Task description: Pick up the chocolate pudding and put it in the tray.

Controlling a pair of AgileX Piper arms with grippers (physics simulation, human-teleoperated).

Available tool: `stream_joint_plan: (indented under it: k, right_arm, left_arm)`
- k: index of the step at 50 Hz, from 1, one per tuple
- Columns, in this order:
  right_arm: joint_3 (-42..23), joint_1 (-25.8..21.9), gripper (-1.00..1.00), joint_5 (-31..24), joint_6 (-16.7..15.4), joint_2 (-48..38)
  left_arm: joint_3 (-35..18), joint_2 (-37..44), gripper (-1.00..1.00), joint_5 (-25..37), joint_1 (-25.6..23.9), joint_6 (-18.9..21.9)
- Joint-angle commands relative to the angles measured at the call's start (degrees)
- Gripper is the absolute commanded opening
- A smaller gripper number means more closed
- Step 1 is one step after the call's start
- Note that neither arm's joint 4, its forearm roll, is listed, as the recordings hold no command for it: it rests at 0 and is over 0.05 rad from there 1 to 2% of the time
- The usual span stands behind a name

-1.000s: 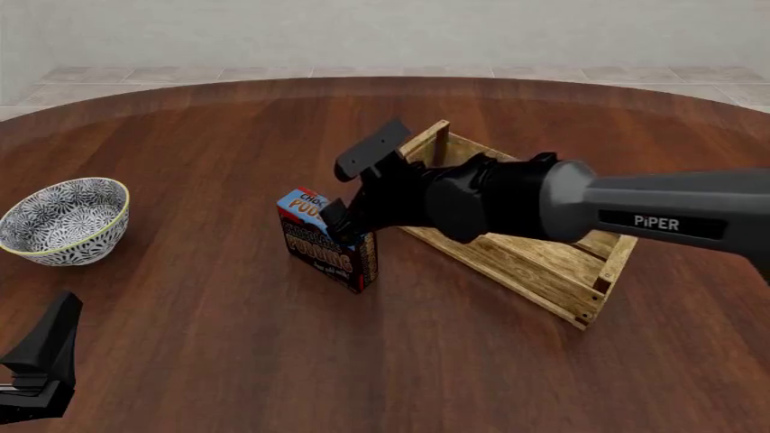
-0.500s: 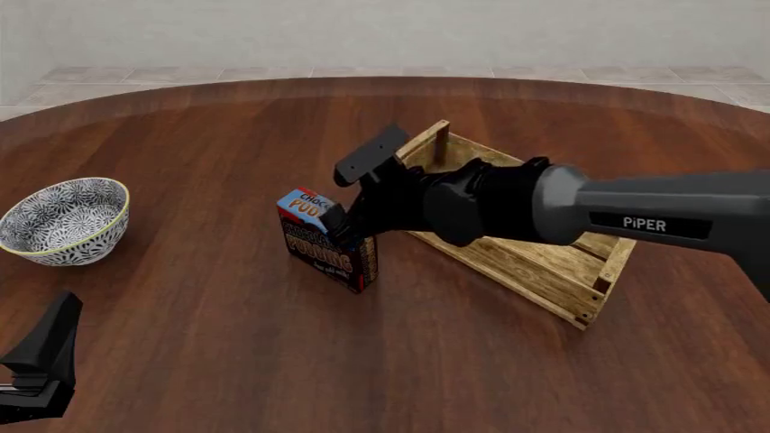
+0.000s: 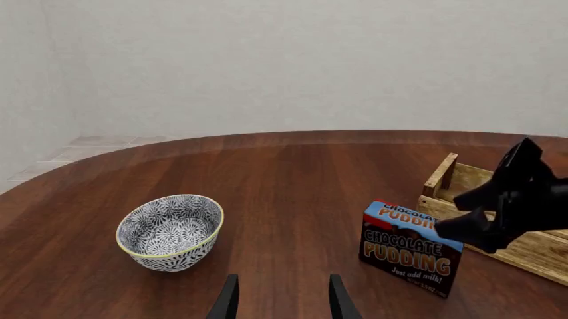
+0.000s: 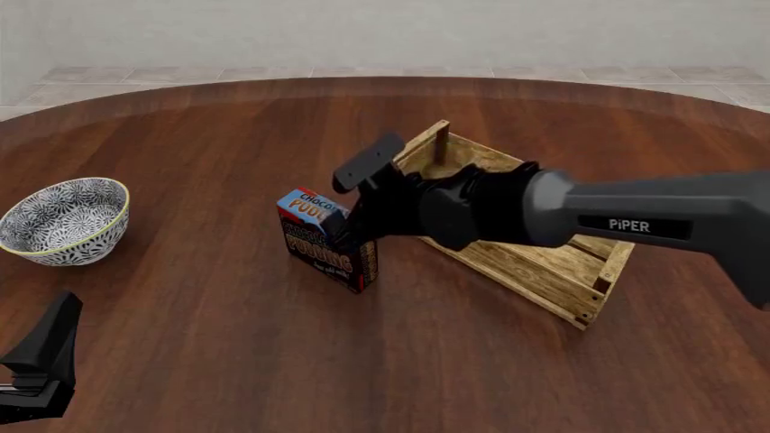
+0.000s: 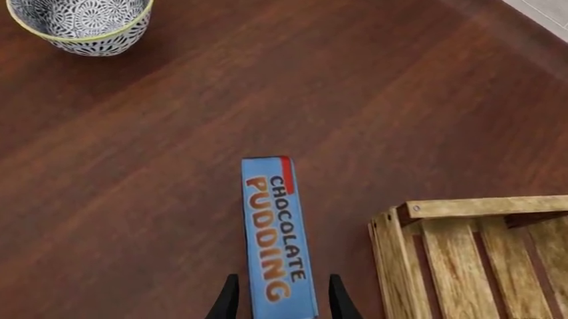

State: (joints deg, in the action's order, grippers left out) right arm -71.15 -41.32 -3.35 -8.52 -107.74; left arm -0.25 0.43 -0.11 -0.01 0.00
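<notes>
The small blue-topped, brown-fronted chocolate pudding carton (image 4: 323, 238) stands upright on the dark wooden worktop (image 4: 216, 162), just beside the slatted light-wood tray (image 4: 529, 244). The right tool (image 5: 278, 302) straddles its top, fingers spread. Grasping step: next, squeeze, then lift.

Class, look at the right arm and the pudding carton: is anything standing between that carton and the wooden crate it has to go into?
Nothing visible does. The chocolate pudding stands upright on bare table beside the tray; the right end effector straddles its blue top, fingers either side. The bowl sits far off the path.
</notes>
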Motion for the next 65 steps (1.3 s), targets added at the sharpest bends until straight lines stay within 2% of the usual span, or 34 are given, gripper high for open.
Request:
stream_joint_plan:
  k: [1,65]
  right_arm:
    - [0.20,0.32,1.00,0.66,0.19,-1.01]
    - [-0.64,-0.05,1.00,1.46,0.44,-5.50]
  left_arm:
    - [0.00,0.00,1.00,0.00,0.00,0.00]
    - [0.00,0.00,1.00,0.00,0.00,0.01]
